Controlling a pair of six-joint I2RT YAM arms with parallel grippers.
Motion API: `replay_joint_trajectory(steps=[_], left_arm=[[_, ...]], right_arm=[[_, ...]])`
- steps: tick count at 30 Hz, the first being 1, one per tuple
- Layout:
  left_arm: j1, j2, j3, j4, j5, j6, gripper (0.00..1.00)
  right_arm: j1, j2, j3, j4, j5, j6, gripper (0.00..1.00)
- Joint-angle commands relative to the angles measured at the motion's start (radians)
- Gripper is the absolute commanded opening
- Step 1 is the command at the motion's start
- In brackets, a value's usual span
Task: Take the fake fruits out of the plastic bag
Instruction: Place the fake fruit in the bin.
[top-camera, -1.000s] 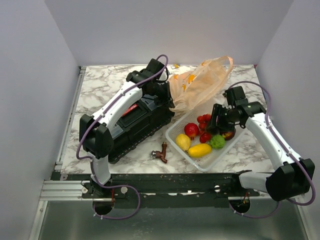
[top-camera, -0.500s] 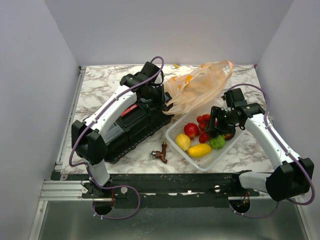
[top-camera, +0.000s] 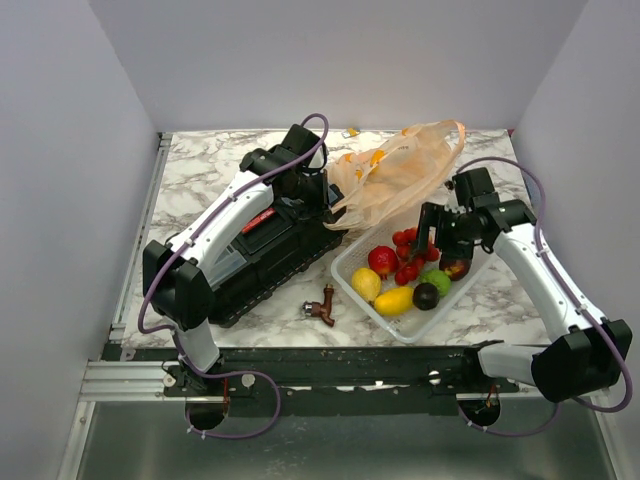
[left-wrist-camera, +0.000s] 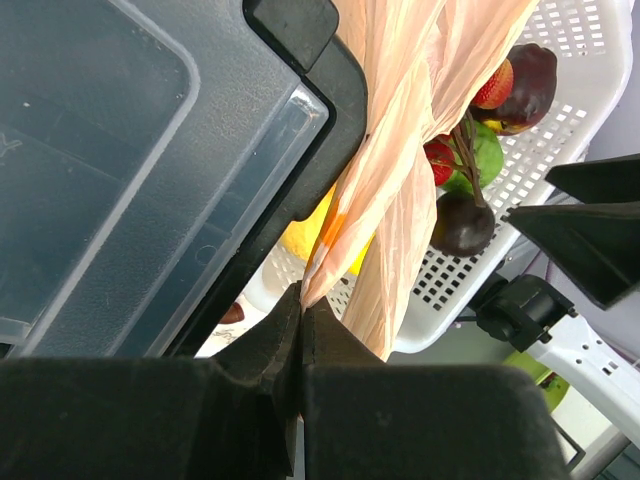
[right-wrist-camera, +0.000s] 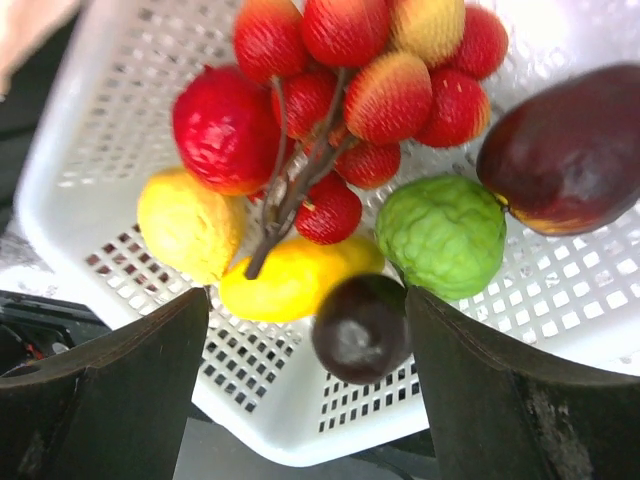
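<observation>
Left gripper: the left gripper (left-wrist-camera: 301, 310) is clenched on a gathered fold of the plastic bag (top-camera: 400, 172), just off the right edge of the black toolbox (top-camera: 270, 245).
Right gripper: the right gripper (top-camera: 432, 238) hangs over the far half of the white mesh basket (top-camera: 345, 268), its fingers spread wide and nothing between them.
Bag: it stretches from the left gripper's pinch up and to the far right, its handles lifted near the far edge of the table (top-camera: 200, 170). The low folds hang over the basket's far-left rim.
Fruits: all those in view lie in the basket. The red berry cluster (right-wrist-camera: 370, 70) is at the far side and the red apple (right-wrist-camera: 225, 130) to its left. The lemon (right-wrist-camera: 188, 222) and yellow mango (right-wrist-camera: 290, 280) lie along the near-left rim. The dark plum (right-wrist-camera: 362, 328) touches the mango, and the lime (right-wrist-camera: 445, 235) is just beyond it.
Other fruit: a maroon-brown fruit (right-wrist-camera: 560, 150) sits against the right wall of the basket.
Edges: the basket lies at an angle, its near corner close to the table's near edge. Only a narrow strip of marble lies to its right.
Open room: bare marble shows at the far left. The gap between toolbox and basket holds a small brown object (top-camera: 322, 305).
</observation>
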Motion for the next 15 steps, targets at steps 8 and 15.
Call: replay_joint_trajectory(steps=[8,15], left_arm=[[-0.004,-0.035,-0.024,-0.005,-0.005,0.011,0.00],[-0.009,-0.033,-0.024,0.004,0.015,0.008,0.00]], right_arm=[[-0.006,0.079,0.214,0.133,-0.049,0.013,0.78],[-0.005,0.219,0.338,0.278,-0.041,0.050,0.68]])
